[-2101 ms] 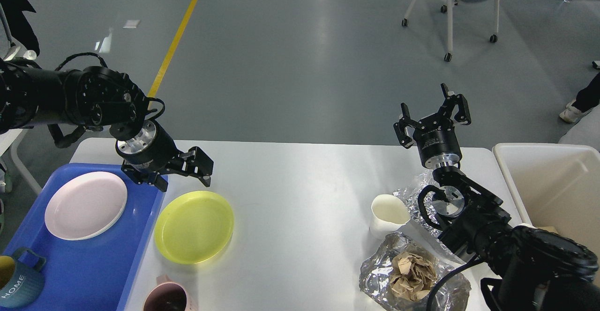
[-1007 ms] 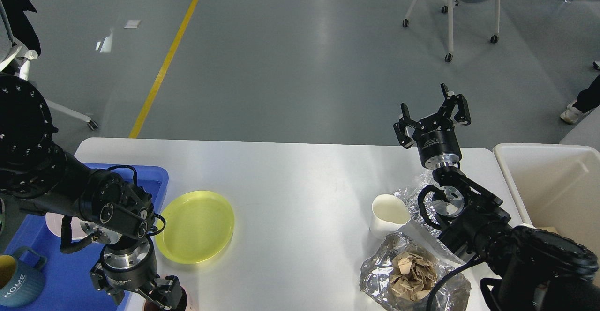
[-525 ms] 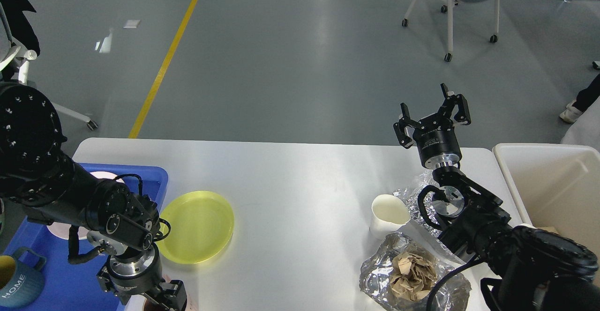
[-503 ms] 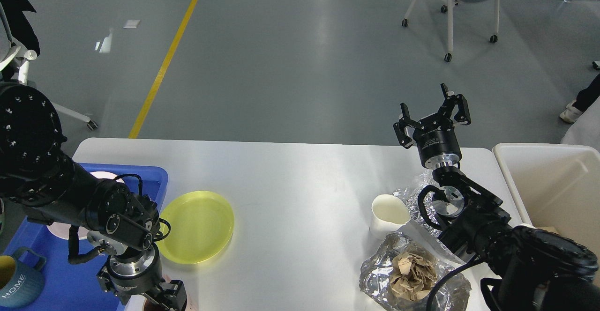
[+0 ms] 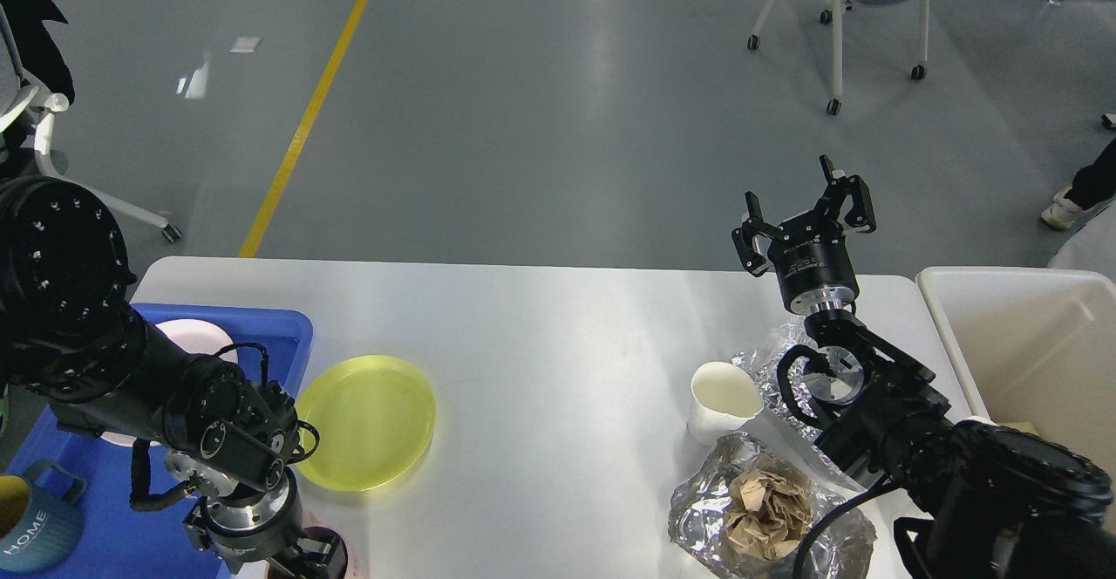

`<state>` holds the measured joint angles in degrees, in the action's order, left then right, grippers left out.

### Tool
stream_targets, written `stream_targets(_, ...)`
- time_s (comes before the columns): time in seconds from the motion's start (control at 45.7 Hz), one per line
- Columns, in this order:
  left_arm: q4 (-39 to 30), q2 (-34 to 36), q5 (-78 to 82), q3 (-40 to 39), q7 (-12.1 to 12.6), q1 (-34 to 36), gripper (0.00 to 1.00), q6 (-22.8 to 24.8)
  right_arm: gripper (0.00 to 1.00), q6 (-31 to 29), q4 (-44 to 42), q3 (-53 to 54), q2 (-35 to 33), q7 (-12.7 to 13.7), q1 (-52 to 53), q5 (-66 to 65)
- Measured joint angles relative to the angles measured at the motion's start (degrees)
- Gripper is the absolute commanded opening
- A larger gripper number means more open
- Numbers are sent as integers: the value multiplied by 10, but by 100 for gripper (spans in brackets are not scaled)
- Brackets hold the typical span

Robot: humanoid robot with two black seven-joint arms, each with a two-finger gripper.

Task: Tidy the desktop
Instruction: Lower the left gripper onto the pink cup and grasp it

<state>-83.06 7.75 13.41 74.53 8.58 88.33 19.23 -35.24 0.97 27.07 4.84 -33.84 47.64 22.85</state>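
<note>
Left gripper (image 5: 301,560), 7 o'clock, closure indiscernible, over pink cup (image 5: 307,527): grasp step; next, lift to blue tray (image 5: 105,518).

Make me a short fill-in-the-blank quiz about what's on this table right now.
1. The plate lying on the desktop beside the tray is ____ in colour.
2. The crumpled brown paper sits on a sheet of ____.
3. The right gripper is raised with its fingers ____.

Missing words: yellow; foil; open

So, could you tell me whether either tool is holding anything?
Right tool is open, holding nothing. Left tool is over the pink mug; any grip cannot be told.
</note>
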Motion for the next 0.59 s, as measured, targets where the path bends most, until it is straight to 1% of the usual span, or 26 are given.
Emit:
stream_targets(0.241,0,-1,1,0,1,-2,76,-1,100,0,0,0,0,0,0,0)
stream_targets(0.569,0,-1,6,-1,0,-3,48,0,100,1,0,0,0,0,0,0)
stream_targets(0.591,0,-1,6,-1,0,-3,45,0,100,1,0,0,0,0,0,0)
